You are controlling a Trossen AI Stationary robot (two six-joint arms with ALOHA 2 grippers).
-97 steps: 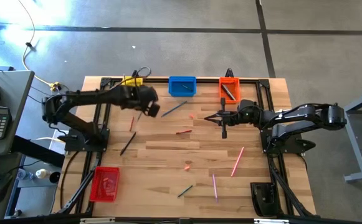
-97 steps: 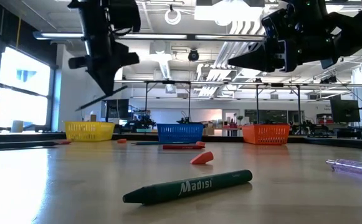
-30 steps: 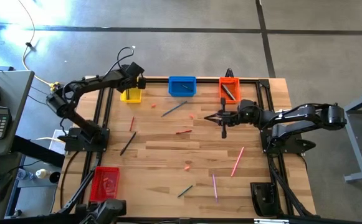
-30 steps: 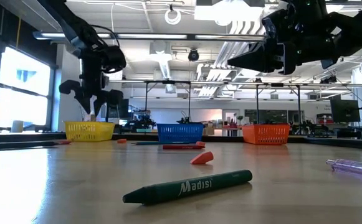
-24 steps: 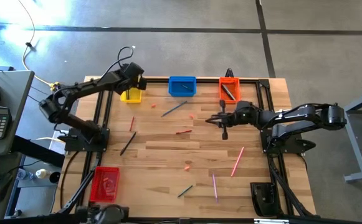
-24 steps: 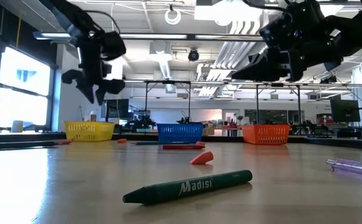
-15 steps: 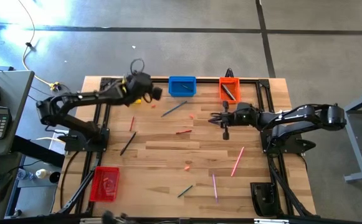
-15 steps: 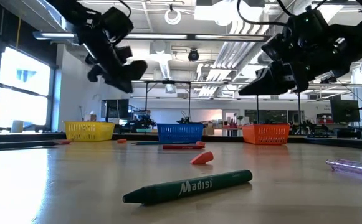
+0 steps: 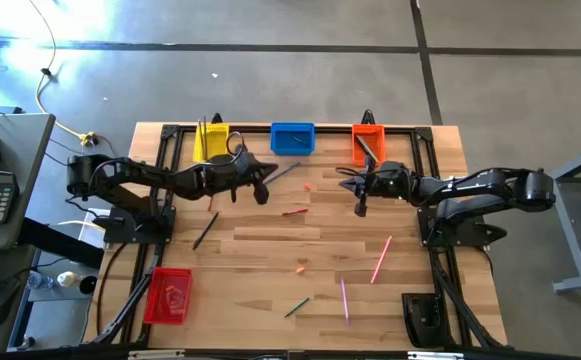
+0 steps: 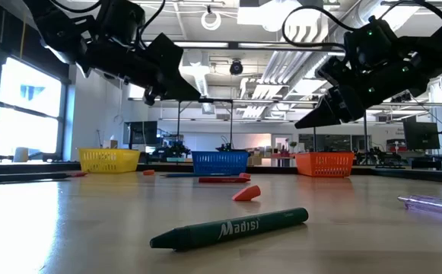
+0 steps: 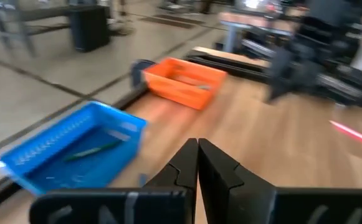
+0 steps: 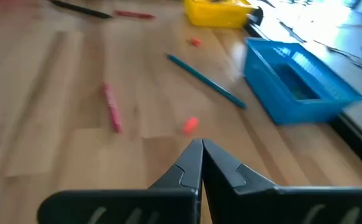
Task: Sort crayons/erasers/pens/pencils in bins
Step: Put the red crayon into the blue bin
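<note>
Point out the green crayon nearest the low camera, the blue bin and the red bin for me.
green crayon (image 10: pixel 228 228), low view, middle of its printed barrel.
blue bin (image 9: pixel 292 139), high view, its open inside.
red bin (image 9: pixel 168 296), high view, floor of the tray.

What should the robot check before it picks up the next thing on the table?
1. Left end effector empty: ok, fingers shut on nothing in its wrist view.
2. Right end effector empty: ok, shut, nothing held.
3. Something left to sort: ok, a teal pencil, a red crayon and an eraser lie loose on the wood.
4. Fingers open for a grasp: not ok, both end effectors are shut.
5. Blue bin and orange bin upright at the far edge: ok.
6. Which item comes next: cannot tell.
</note>
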